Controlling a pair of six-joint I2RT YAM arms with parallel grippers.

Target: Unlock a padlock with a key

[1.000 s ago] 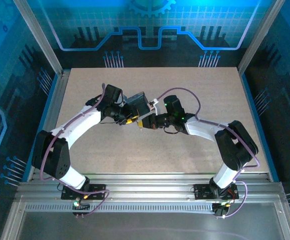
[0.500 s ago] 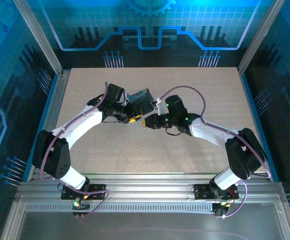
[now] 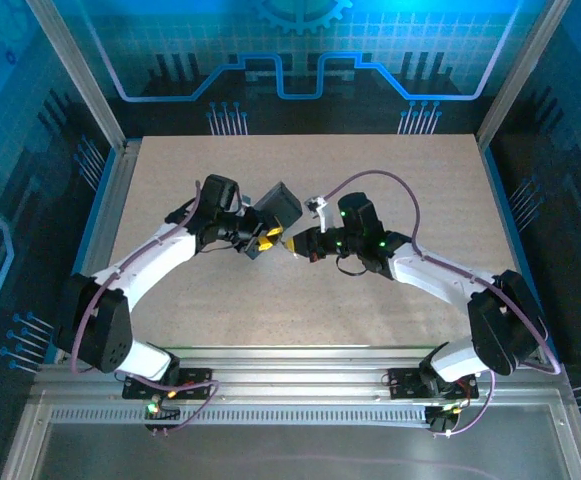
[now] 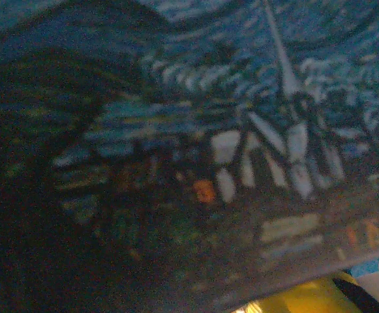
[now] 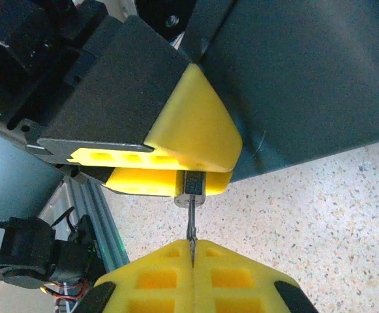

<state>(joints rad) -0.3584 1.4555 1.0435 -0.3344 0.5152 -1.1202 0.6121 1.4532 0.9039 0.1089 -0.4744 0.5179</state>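
Step in hand, by the look of it: seating the key (image 5: 190,228) in the padlock (image 5: 192,184). Best done by keeping the thin blade straight in line with the keyway, pushing gently to full depth, and turning only once seated. Likely to bend or slip under any sideways load, so worth holding the lock dead steady meanwhile.

Right gripper (image 5: 192,253): closed tight, yellow fingertips pressed together. Pinches the key by its head, blade poking straight out. Touches, perhaps just enters, the underside of the padlock with the blade's tip; depth hard to tell.

Left gripper (image 5: 196,164): partly closed, with a narrow gap between its yellow fingers. Seems to clamp the edge of the tin (image 5: 306,85), a dark box with a swirling starry-night painting, tilted over the speckled table (image 5: 346,215).

Padlock: tiny, dark grey and silvery, with a blocky body. Sits just under the lower yellow finger of the left gripper, beside the tin's edge, near mid-table between the two arms. Shackle hidden.

Key: thin, pale and silvery.
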